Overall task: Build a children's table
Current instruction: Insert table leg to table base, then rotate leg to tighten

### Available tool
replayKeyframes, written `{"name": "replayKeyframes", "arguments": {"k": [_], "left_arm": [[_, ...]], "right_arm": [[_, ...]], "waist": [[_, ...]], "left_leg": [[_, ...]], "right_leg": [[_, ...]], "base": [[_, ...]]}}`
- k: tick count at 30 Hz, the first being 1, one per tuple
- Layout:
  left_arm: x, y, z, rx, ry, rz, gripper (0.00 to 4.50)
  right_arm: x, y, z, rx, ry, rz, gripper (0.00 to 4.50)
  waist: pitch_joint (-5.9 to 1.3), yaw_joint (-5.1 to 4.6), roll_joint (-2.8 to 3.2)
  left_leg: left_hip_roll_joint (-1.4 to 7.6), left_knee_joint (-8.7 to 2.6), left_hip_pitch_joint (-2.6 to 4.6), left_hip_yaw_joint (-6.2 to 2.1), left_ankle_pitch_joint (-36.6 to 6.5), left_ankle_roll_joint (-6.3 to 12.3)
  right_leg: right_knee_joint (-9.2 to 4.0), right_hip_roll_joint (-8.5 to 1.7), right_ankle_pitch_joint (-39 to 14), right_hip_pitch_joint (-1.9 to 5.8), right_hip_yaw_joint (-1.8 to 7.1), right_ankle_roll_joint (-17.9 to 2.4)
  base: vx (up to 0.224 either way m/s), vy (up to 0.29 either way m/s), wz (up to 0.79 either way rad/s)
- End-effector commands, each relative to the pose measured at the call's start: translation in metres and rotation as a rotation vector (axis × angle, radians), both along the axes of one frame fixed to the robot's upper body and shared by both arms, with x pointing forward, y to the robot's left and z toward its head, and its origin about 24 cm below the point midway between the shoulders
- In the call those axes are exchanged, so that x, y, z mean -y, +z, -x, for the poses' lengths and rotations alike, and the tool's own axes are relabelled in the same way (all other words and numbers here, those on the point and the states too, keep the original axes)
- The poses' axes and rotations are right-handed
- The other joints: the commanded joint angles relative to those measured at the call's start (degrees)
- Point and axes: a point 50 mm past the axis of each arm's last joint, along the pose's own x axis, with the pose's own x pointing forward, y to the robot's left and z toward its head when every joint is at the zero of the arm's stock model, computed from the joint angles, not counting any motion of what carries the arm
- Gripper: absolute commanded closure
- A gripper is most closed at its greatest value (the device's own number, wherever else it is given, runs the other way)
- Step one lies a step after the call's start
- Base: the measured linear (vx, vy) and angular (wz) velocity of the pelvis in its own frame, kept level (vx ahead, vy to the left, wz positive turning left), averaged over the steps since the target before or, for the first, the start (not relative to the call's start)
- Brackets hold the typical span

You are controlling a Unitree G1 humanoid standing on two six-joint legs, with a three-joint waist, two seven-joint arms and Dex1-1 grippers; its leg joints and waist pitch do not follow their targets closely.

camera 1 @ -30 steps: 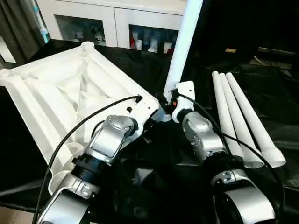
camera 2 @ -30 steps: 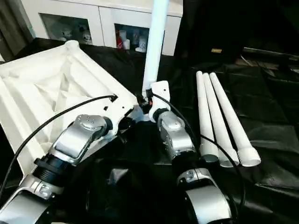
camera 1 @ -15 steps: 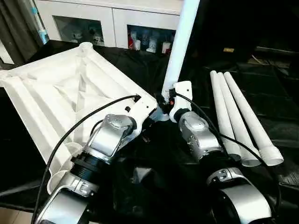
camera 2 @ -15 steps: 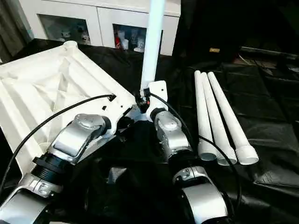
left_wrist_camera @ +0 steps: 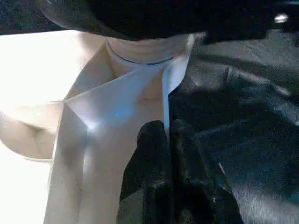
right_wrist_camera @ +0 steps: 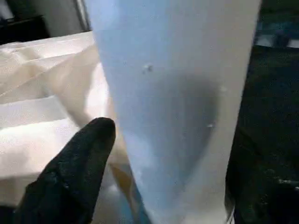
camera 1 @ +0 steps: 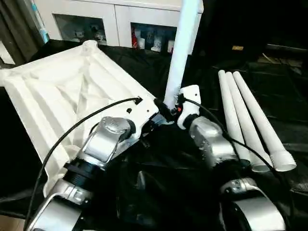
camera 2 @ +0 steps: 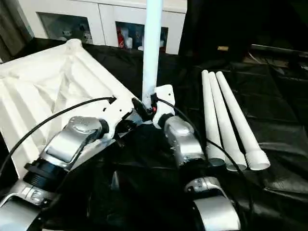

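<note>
The tabletop (camera 1: 62, 101) lies upside down at 10 o'clock on the black-covered counter (camera 1: 288, 120). The left gripper (left_wrist_camera: 167, 140) has its jaws clamped on the tabletop's rim. The right gripper (camera 1: 169, 107) has its jaws clamped on the upright leg (camera 1: 180, 53) standing in the corner socket. Three spare legs (camera 1: 248, 120) lie at 3 o'clock.

- tabletop (camera 1: 62, 96): white plastic, rectangular, flipped ribbed side up on the black-draped surface, round sockets at the corners
- standing leg (camera 1: 180, 53): white tube, upright with a slight tilt, lower end at the tabletop's near-right corner socket
- three spare legs (camera 1: 248, 120): white tubes lying side by side, touching, right of the tabletop, flared ends toward the robot
</note>
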Motion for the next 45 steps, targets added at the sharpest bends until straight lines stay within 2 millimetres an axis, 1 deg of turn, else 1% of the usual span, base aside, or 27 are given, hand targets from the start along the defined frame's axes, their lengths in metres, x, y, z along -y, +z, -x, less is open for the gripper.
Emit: {"name": "replayKeyframes", "arguments": {"k": [1, 2, 3, 4, 6, 7, 10, 11, 12, 13, 15, 16, 17, 18, 19, 20, 22, 23, 25, 27, 28, 29, 34, 37, 39, 41, 45], "left_arm": [[0.008, 0.007, 0.003, 0.037, -0.066, 0.024, 4.5], [0.003, 0.008, 0.006, 0.042, -0.109, 0.025, 4.5], [0.001, 0.008, 0.008, 0.048, -0.143, 0.027, 4.5], [0.0, 0.008, 0.009, 0.051, -0.158, 0.029, 4.5], [-0.001, 0.008, 0.012, 0.053, -0.198, 0.04, 4.5], [-0.001, 0.008, 0.013, 0.053, -0.206, 0.043, 4.5], [-0.001, 0.009, 0.022, 0.049, -0.305, 0.077, 4.5], [-0.001, 0.009, 0.025, 0.044, -0.328, 0.085, 4.5], [0.0, 0.009, 0.028, 0.037, -0.356, 0.095, 4.5], [0.0, 0.009, 0.028, 0.037, -0.356, 0.095, 4.5], [-0.001, 0.009, 0.032, 0.03, -0.384, 0.099, 4.5], [-0.001, 0.008, 0.036, 0.021, -0.418, 0.099, 4.5], [-0.002, 0.007, 0.038, 0.015, -0.439, 0.098, 4.5], [-0.004, 0.006, 0.041, 0.007, -0.465, 0.097, 4.5], [-0.004, 0.006, 0.041, 0.007, -0.465, 0.097, 4.5], [-0.005, 0.005, 0.043, 0.0, -0.485, 0.093, 4.5], [-0.006, 0.005, 0.045, -0.006, -0.498, 0.093, 4.5], [-0.008, 0.005, 0.046, -0.009, -0.506, 0.092, 4.5], [-0.01, 0.005, 0.047, -0.012, -0.515, 0.092, 4.5], [-0.01, 0.005, 0.047, -0.012, -0.518, 0.092, 4.5], [-0.011, 0.005, 0.047, -0.013, -0.519, 0.091, 4.5], [-0.011, 0.005, 0.047, -0.013, -0.52, 0.089, 4.5], [-0.015, 0.006, 0.046, -0.014, -0.523, 0.085, 4.5], [-0.016, 0.005, 0.045, -0.014, -0.519, 0.088, 4.5], [-0.016, 0.005, 0.044, -0.014, -0.51, 0.092, 4.5], [-0.016, 0.005, 0.043, -0.012, -0.497, 0.099, 4.5], [-0.012, 0.004, 0.032, 0.008, -0.397, 0.121, 4.5]], "right_arm": [[-0.007, -0.002, 0.005, -0.017, 0.074, 0.002, 0.52], [0.002, 0.001, 0.01, 0.001, 0.14, 0.018, 0.52], [0.007, 0.003, 0.014, 0.014, 0.186, 0.033, 0.52], [0.009, 0.004, 0.015, 0.017, 0.201, 0.036, 0.52], [0.014, 0.005, 0.019, 0.019, 0.24, 0.051, 0.52], [0.015, 0.005, 0.02, 0.02, 0.249, 0.055, 0.52], [0.033, 0.004, 0.032, 0.012, 0.35, 0.113, 0.52], [0.037, 0.005, 0.035, 0.007, 0.369, 0.122, 0.52], [0.042, 0.005, 0.039, 0.003, 0.389, 0.13, 0.52], [0.042, 0.005, 0.039, 0.003, 0.389, 0.13, 0.52], [0.046, 0.006, 0.042, 0.0, 0.409, 0.139, 0.52], [0.05, 0.007, 0.045, -0.004, 0.432, 0.149, 0.52], [0.052, 0.007, 0.047, -0.008, 0.446, 0.154, 0.52], [0.054, 0.008, 0.05, -0.017, 0.47, 0.162, 0.52], [0.054, 0.008, 0.05, -0.017, 0.47, 0.162, 0.52], [0.056, 0.007, 0.053, -0.022, 0.489, 0.179, 0.52], [0.058, 0.006, 0.054, -0.027, 0.498, 0.188, 0.52], [0.059, 0.005, 0.056, -0.029, 0.51, 0.201, 0.67], [0.059, 0.003, 0.06, -0.036, 0.534, 0.217, 0.78], [0.06, 0.004, 0.062, -0.041, 0.542, 0.22, 0.95], [0.06, 0.003, 0.062, -0.042, 0.543, 0.221, 1.14], [0.06, 0.003, 0.062, -0.044, 0.546, 0.223, 1.14], [0.058, 0.0, 0.066, -0.059, 0.563, 0.232, 1.65], [0.057, -0.003, 0.067, -0.07, 0.569, 0.23, 1.82], [0.057, -0.005, 0.068, -0.08, 0.569, 0.225, 1.88], [0.057, -0.009, 0.068, -0.095, 0.545, 0.213, 1.89], [0.055, -0.027, 0.06, -0.153, 0.35, 0.153, 1.91]], "waist": [[-4.6, 0.28, 1.39], [-4.57, 0.17, 1.05], [-4.76, 0.54, 1.31], [-4.81, 0.61, 1.09], [-4.89, 0.59, 1.11], [-4.88, 0.63, 1.08], [-4.91, 1.1, 1.1], [-4.88, 1.33, 1.13], [-4.92, 1.71, 1.06], [-5.12, 1.97, 1.25], [-5.06, 2.11, 1.16], [-5.08, 2.22, 1.4], [-5.1, 2.22, 1.37], [-5.12, 2.29, 1.56], [-5.05, 2.31, 1.48], [-5.07, 2.45, 1.58], [-4.89, 2.54, 1.53], [-4.86, 2.55, 1.68], [-4.78, 2.6, 1.59], [-4.82, 2.64, 1.58], [-4.9, 2.59, 1.68], [-4.9, 2.63, 1.82], [-5.06, 2.65, 1.82], [-5.22, 2.65, 1.82], [-5.21, 2.69, 1.83], [-5.2, 2.73, 1.85], [-5.24, 2.52, 1.77]], "left_leg": [[3.56, -3.12, 1.38, -1.28, -2.34, 4.83], [3.56, -3.04, 1.27, -1.18, -1.92, 5.13], [3.39, -2.75, 1.17, -1.19, -0.9, 5.66], [3.42, -2.67, 1.15, -1.26, -0.41, 6.27], [3.35, -2.55, 1.18, -1.11, -0.06, 6.63], [3.33, -2.54, 1.1, -1.14, -0.21, 6.59], [3.59, -2.52, 1.25, -1.14, -1.12, 6.31], [3.59, -2.5, 1.4, -1.13, -1.17, 6.32], [3.68, -2.42, 1.34, -1.13, -0.89, 6.37], [3.64, -2.31, 1.49, -1.09, -0.72, 6.32], [3.58, -2.3, 1.38, -1.05, -1.32, 5.97], [3.63, -2.35, 1.39, -1.19, -2.09, 5.58], [3.63, -2.32, 1.33, -1.24, -2.34, 5.49], [3.62, -2.28, 1.35, -1.19, -2.67, 5.3], [3.54, -2.31, 1.39, -1.15, -3.07, 5.27], [3.6, -2.28, 1.35, -1.16, -3.78, 4.84], [3.55, -2.37, 1.28, -1.18, -5.9, 3.84], [3.5, -2.38, 1.25, -1.17, -6.53, 3.47], [3.57, -2.43, 1.32, -1.19, -7.84, 2.66], [3.56, -2.39, 1.27, -1.17, -7.53, 2.73], [3.48, -2.35, 1.26, -1.18, -7.59, 2.68], [3.45, -2.33, 1.21, -1.23, -7.38, 2.67], [3.33, -2.11, 1.07, -1.21, -5.55, 3.46], [3.29, -1.96, 1.1, -1.21, -4.9, 3.98], [3.25, -1.94, 1.1, -1.17, -5.21, 4.04], [3.29, -1.96, 1.06, -1.19, -5.25, 3.94], [3.21, -2.04, 1.06, -1.22, -5.77, 3.06]], "right_leg": [[-2.45, -4.98, 11.11, 2.88, 2.69, -16.88], [-2.37, -4.99, 12.61, 2.9, 2.68, -17.31], [-2.14, -4.92, 14.5, 3.24, 2.69, -17.0], [-2.1, -4.85, 16.07, 3.25, 2.62, -16.72], [-1.94, -4.85, 17.04, 3.12, 2.61, -17.46], [-1.92, -4.89, 16.73, 3.17, 2.58, -17.62], [-1.95, -4.89, 14.56, 3.15, 2.6, -17.48], [-2.02, -4.79, 14.33, 3.1, 2.56, -17.43], [-1.88, -4.85, 14.64, 3.17, 2.62, -17.34], [-1.86, -4.75, 14.74, 3.03, 2.58, -17.35], [-1.83, -4.83, 13.77, 2.99, 2.59, -17.73], [-1.97, -4.85, 12.46, 3.03, 2.51, -17.55], [-1.92, -4.85, 12.15, 3.14, 2.53, -17.44], [-1.88, -4.9, 11.77, 3.05, 2.59, -17.3], [-2.05, -4.82, 11.22, 3.02, 2.59, -17.24], [-2.0, -4.88, 10.16, 2.94, 2.62, -17.26], [-2.27, -4.94, 6.37, 2.86, 2.65, -16.98], [-2.29, -4.96, 5.36, 2.85, 2.66, -16.95], [-2.54, -4.99, 2.46, 2.8, 2.72, -16.36], [-2.5, -5.01, 2.32, 2.8, 2.78, -16.09], [-2.55, -5.0, 1.25, 2.73, 2.74, -15.95], [-2.52, -5.01, 1.16, 2.73, 2.71, -15.89], [-2.27, -4.82, 3.54, 2.69, 2.66, -15.83], [-2.04, -4.77, 5.22, 2.67, 2.6, -16.14], [-2.11, -4.81, 4.88, 2.69, 2.6, -16.22], [-2.12, -4.85, 4.55, 2.71, 2.59, -16.2], [-2.21, -4.9, 3.09, 2.67, 2.56, -16.19]], "base": [[0.0, 0.0, 0.0], [0.0, 0.0, 0.0], [0.0, 0.0, 0.0], [0.0, 0.0, 0.0], [0.0, 0.0, 0.0], [0.0, 0.0, 0.0], [0.0, 0.0, 0.0], [0.0, 0.0, 0.0], [0.0, 0.0, 0.0], [0.0, 0.0, 0.0], [0.0, 0.0, 0.0], [0.0, 0.0, 0.0], [0.0, 0.0, 0.0], [0.0, 0.0, 0.0], [0.0, 0.0, 0.0], [0.0, 0.0, 0.0], [0.0, 0.0, 0.0], [0.0, 0.0, 0.0], [0.0, 0.0, 0.0], [0.0, 0.0, 0.0], [0.0, 0.0, 0.0], [0.0, 0.0, 0.0], [0.0, 0.0, 0.0], [0.0, 0.0, 0.0], [0.0, 0.0, 0.0], [0.0, 0.0, 0.0], [0.0, 0.0, 0.0]]}}
